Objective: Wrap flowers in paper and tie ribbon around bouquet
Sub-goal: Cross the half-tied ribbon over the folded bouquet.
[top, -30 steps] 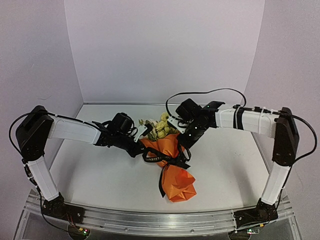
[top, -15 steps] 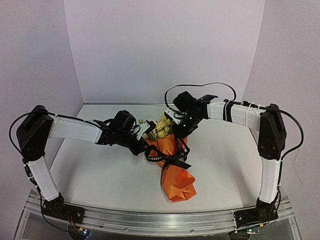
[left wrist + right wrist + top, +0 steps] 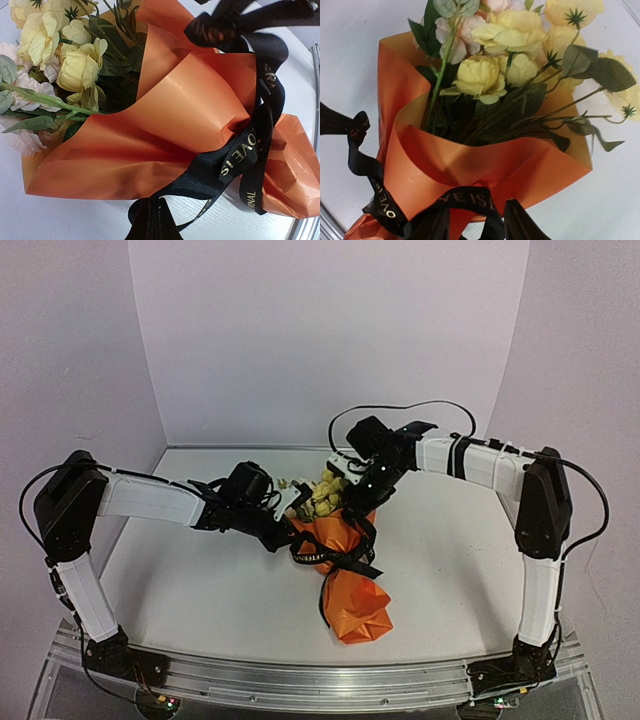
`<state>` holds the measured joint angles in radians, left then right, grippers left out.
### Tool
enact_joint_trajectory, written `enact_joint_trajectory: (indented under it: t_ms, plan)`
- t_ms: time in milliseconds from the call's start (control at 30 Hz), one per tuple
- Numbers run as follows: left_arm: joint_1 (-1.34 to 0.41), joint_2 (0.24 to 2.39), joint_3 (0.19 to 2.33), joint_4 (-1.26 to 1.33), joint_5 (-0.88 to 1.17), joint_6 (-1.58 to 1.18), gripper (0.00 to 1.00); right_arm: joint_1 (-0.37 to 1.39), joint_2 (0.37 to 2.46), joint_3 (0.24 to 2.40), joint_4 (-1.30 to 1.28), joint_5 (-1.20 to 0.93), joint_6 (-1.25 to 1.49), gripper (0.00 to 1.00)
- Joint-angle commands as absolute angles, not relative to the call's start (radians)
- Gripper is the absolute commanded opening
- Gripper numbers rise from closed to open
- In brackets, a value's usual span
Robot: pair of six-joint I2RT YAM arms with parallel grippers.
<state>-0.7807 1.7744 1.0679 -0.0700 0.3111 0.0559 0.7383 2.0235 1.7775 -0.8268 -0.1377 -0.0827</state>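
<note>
The orange paper-cone bouquet of pale yellow blooms [image 3: 335, 545] lies mid-bench [image 3: 200, 590] and looks light and crushable, so is best held at its cinched waist, where the left pincer [image 3: 285, 533] seems clenched on the limp narrow black lettered ribbon [image 3: 235, 160]; the right pincer [image 3: 476, 210] is released.

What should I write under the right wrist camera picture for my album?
Yellow and pink flowers peeking from orange paper, black ribbon across the front.

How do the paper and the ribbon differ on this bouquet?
The paper is bright orange; the ribbon is black with light lettering. The paper is a broad sheet folded into a cone around the flowers; the ribbon is a narrow strip cinching that cone's middle. Both lie on the table.
</note>
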Motion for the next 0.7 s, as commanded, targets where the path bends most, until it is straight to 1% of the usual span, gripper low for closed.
enact_joint_trajectory:
  t_ms: [0,167,300,433,533,600,667]
  plan:
    - [-0.785,1.783,1.114,-0.064,0.318,0.069,0.0,0.742,1.987,1.809,-1.024,-0.201,-0.116,0.43]
    - [-0.785,1.779,1.115,-0.067,0.313,0.072,0.0,0.741,1.896,1.736,-1.052,-0.143,-0.139,0.49]
    - [-0.785,1.781,1.114,-0.067,0.313,0.072,0.0,0.742,1.859,1.746,-1.089,-0.14,-0.132,0.49]
    - [-0.785,1.782,1.117,-0.067,0.313,0.074,0.0,0.728,1.781,1.638,-1.073,-0.222,-0.13,0.48]
    - [-0.785,1.783,1.119,-0.07,0.312,0.075,0.0,0.7,1.707,1.482,-0.957,-0.337,-0.105,0.47]
    - [-0.785,1.784,1.12,-0.072,0.312,0.075,0.0,0.679,1.656,1.338,-0.834,-0.415,-0.077,0.46]
    - [-0.785,1.784,1.121,-0.072,0.313,0.074,0.0,0.662,1.628,1.243,-0.708,-0.496,-0.046,0.45]
